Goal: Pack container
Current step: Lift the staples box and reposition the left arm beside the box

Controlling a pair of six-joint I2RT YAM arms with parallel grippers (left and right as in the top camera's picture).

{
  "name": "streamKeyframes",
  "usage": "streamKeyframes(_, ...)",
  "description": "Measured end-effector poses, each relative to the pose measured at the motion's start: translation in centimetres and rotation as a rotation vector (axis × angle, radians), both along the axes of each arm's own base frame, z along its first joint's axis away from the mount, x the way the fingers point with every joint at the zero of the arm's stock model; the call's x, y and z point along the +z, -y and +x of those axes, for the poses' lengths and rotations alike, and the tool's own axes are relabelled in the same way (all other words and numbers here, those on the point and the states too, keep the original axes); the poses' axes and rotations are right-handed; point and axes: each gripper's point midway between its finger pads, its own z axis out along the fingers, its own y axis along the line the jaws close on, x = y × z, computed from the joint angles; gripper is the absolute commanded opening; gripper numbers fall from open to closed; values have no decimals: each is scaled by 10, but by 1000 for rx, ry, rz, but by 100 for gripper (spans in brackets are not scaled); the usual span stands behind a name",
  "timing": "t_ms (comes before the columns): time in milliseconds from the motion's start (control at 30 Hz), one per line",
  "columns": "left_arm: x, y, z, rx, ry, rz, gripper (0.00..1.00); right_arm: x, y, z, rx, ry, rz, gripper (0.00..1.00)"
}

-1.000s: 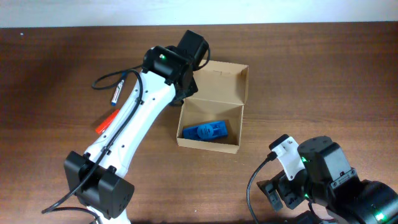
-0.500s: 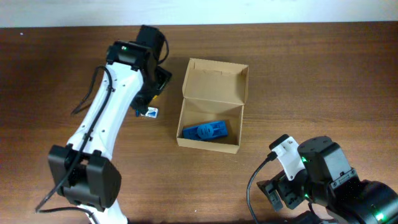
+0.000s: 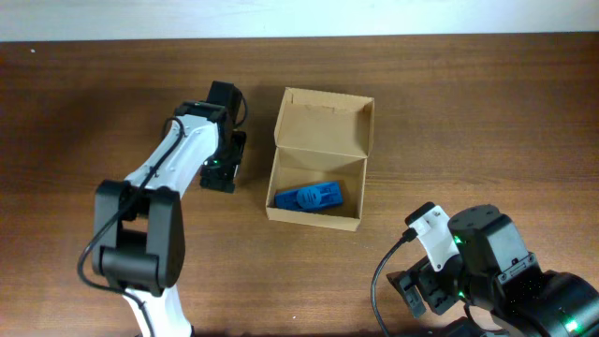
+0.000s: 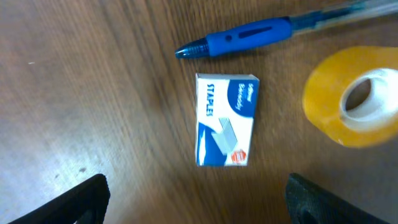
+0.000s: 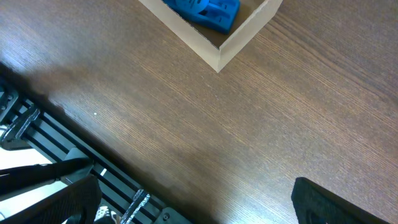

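We hold our left jaws spread over a staples box (image 4: 226, 120) left of the container (image 3: 323, 126); our right jaws, also spread, hover off its near corner.

Tan cardboard container (image 3: 314, 217), hinged flap open

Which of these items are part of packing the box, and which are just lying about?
Job: cardboard box, lid open; blue item inside it; staples box under the open left gripper, probably next.
Lying about for now: blue pen, yellow tape roll, both untouched beside the staples box; could be packed later.
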Motion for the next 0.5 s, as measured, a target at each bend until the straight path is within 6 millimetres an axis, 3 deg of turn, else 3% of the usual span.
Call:
streamKeyframes(167,-12,-7,13,2,28,13,80,0,0,0,0,0,0,99)
streamKeyframes(433,-31,-14,12,-7,-8,42,77,0,0,0,-1,0,0,99)
streamKeyframes(500,-31,-14,14,-16,-4,42,69,0,0,0,-1,1,1,99)
